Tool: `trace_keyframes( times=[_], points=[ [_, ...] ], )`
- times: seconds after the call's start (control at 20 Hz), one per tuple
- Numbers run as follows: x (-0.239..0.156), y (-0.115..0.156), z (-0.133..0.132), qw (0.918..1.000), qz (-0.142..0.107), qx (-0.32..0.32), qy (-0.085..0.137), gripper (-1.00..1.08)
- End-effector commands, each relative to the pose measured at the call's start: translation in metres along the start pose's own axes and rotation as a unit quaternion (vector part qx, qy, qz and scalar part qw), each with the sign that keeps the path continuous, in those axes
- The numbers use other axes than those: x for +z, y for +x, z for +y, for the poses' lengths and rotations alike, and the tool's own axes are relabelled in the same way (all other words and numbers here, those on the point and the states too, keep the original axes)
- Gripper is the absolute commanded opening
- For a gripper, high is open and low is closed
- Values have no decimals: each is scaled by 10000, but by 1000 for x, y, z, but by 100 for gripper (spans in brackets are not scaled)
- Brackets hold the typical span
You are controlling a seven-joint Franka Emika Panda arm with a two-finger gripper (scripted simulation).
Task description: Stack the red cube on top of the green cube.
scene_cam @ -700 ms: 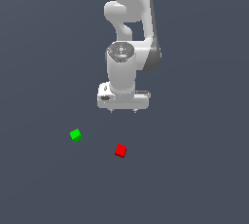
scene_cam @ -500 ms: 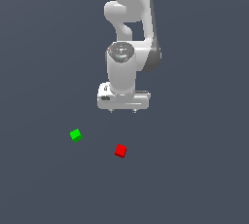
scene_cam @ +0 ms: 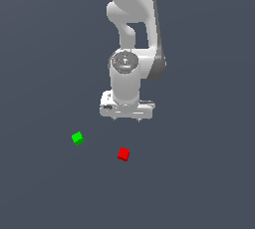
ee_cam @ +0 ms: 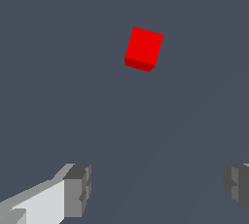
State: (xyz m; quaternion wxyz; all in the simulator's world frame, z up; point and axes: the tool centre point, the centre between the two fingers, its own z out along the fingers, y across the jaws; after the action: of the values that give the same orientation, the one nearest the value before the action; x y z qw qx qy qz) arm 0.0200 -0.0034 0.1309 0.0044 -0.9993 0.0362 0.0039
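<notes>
The red cube (scene_cam: 123, 154) lies on the dark grey floor, with the green cube (scene_cam: 77, 138) resting apart from it toward the exterior view's left. My gripper (scene_cam: 127, 119) hangs above the floor, behind the red cube and clear of both cubes. Its fingers are spread wide with nothing between them. In the wrist view the red cube (ee_cam: 143, 49) sits ahead of the open gripper (ee_cam: 158, 189), outside the gap between the fingertips (ee_cam: 78, 190). The green cube is out of the wrist view.
The arm's white links (scene_cam: 132, 34) rise behind the gripper. Flat dark grey floor (scene_cam: 199, 173) surrounds the two cubes.
The arm has shifted slightly, with the gripper a little lower. Both cubes lie where they were.
</notes>
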Motion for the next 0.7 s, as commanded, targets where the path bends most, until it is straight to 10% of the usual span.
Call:
trace_keyframes(
  times=[0.0, 0.65],
  points=[
    [6, 10, -1, 9999, 3, 116, -5, 100],
    [41, 75, -1, 9961, 31, 886, -28, 100]
  ],
)
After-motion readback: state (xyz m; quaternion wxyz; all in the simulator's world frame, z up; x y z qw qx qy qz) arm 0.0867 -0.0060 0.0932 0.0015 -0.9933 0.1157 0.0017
